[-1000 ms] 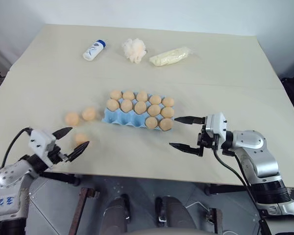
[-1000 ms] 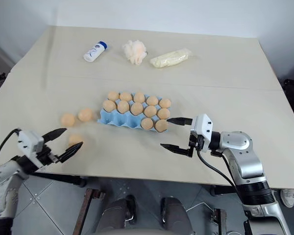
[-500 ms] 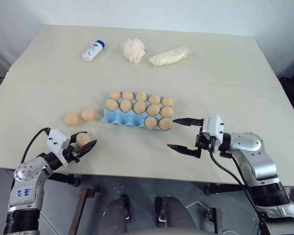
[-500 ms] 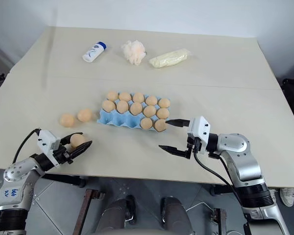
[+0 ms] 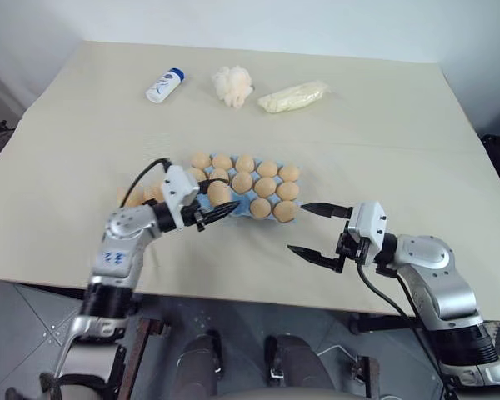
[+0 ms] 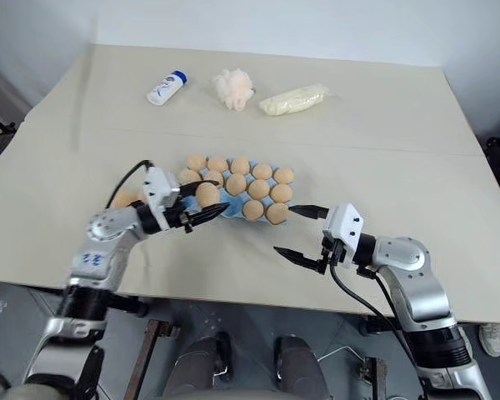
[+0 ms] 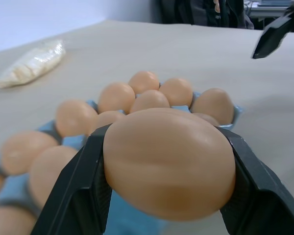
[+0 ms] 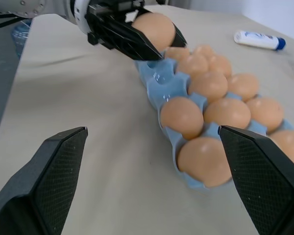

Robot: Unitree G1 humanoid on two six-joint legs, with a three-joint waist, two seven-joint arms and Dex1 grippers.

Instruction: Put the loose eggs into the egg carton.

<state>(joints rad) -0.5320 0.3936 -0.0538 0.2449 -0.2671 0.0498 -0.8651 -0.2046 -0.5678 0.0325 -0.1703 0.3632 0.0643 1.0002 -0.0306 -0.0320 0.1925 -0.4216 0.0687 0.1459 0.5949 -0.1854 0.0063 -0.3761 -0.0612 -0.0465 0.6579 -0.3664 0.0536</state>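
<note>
So the left gripper (image 6: pixel 202 208) has one of the loose eggs (image 6: pixel 207 195) pinched above the near-left corner of the egg carton (image 6: pixel 231 209), empty cups right under it, right gripper (image 6: pixel 298 231) gaping off the carton's right end.

The eggs (image 5: pixel 265 189) are a uniform tan-orange and sit in a light blue egg carton (image 8: pixel 159 83), all on a pale beige table (image 5: pixel 383 125). At the far side lie a white bottle (image 5: pixel 163 85) with a blue cap, a cream fluffy puff (image 5: pixel 232 85) and a pale yellow packet (image 5: pixel 292 97). Both grippers' fingers (image 8: pixel 56 166) are black (the wrist housings white).
</note>
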